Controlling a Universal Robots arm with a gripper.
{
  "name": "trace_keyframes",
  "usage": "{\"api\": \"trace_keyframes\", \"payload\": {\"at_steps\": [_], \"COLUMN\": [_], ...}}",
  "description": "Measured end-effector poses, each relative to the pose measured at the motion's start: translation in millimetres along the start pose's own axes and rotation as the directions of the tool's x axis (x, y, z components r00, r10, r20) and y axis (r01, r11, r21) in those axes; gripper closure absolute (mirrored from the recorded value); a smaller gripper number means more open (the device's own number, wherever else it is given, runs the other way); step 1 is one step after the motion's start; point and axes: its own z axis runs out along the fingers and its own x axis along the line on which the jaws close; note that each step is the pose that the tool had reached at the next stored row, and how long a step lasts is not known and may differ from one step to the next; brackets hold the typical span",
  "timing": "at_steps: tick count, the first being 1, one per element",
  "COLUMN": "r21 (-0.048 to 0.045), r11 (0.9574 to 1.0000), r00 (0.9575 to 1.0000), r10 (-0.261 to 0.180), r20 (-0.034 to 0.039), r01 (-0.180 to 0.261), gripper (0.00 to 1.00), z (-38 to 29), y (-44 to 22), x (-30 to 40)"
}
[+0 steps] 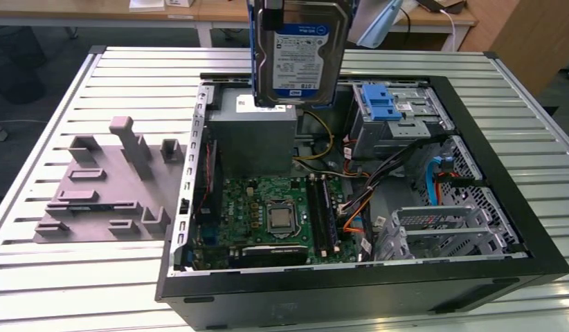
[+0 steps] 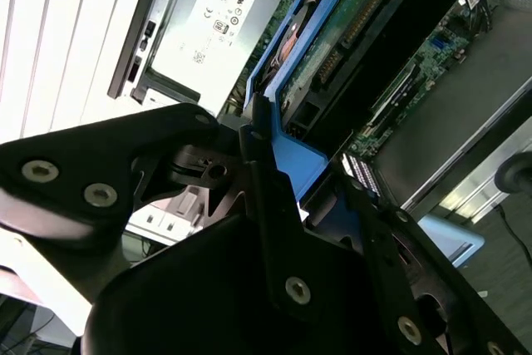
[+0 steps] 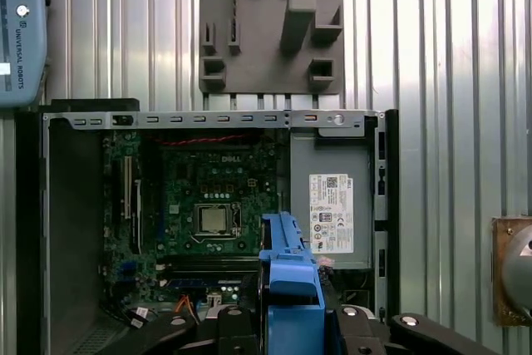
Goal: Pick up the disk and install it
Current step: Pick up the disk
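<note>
Pincer [image 3: 293, 322] clenched on the disk [image 1: 298, 59] by its blue carrier bracket [image 3: 291, 276], holding it upright and aloft above the open computer case [image 1: 358, 290], close to the grey power-supply box [image 1: 257, 135]. Pick-up done by the look of it, install not yet: hangs clear of every bay. Calls, at a guess, for squaring the carrier to the blue-latched drive cage [image 1: 388, 111] and minding the loose cables [image 1: 358, 207].

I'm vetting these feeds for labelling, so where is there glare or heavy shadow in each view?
Exterior view: even light, no strong glare, though the disk is cut off by the top edge. Second wrist view: the table is washed out to white. First wrist view: bright streaks run along the table, and part of the computer case interior is dark.
</note>
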Motion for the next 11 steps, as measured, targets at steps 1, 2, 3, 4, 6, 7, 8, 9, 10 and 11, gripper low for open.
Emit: {"api": "trace_keyframes", "payload": {"at_steps": [1,2,3,4,6,7,8,9,10,11], "r21": [-0.0001,-0.0001,-0.0001,0.0,0.0,0.0,0.0,0.0,0.0,0.0], "r11": [1.0,1.0,1.0,1.0,1.0,1.0,1.0,1.0,1.0,1.0], "r00": [1.0,1.0,1.0,1.0,1.0,1.0,1.0,1.0,1.0,1.0], "r10": [0.0,0.0,0.0,0.0,0.0,0.0,0.0,0.0,0.0,0.0], "r20": [-0.0002,-0.0002,-0.0003,-0.0003,-0.0006,-0.0007,-0.0009,-0.001,-0.0013,-0.0015], "r01": [0.0,0.0,0.0,0.0,0.0,0.0,0.0,0.0,0.0,0.0], "gripper": [0.64,0.64,0.64,0.64,0.64,0.64,0.64,0.64,0.64,0.64], "z": [-0.1,0.0,-0.1,0.0,0.0,-0.1,-0.1,-0.1,-0.1,-0.1], "y": [0.0,-0.1,-0.1,-0.1,-0.1,-0.1,-0.1,-0.1,-0.2,-0.2], "x": [0.6,1.2,1.8,2.3,3.4,3.9,4.4,4.9,5.3,5.7]}}
